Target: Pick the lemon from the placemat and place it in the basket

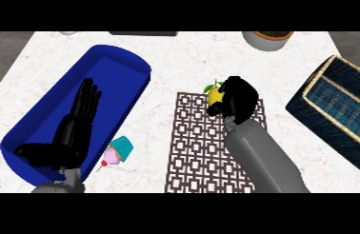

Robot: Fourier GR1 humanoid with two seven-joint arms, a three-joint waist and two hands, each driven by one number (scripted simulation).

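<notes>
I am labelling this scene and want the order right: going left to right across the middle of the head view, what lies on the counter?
Blue tub → cupcake → placemat → basket. Left out, as they overlap these: left hand over the tub; lemon, with the right hand closed on it, over the placemat.

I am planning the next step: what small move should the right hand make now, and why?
Probably lift straight up: the right hand curls round the lemon at the placemat's far edge, and the basket stands to its right.
</notes>
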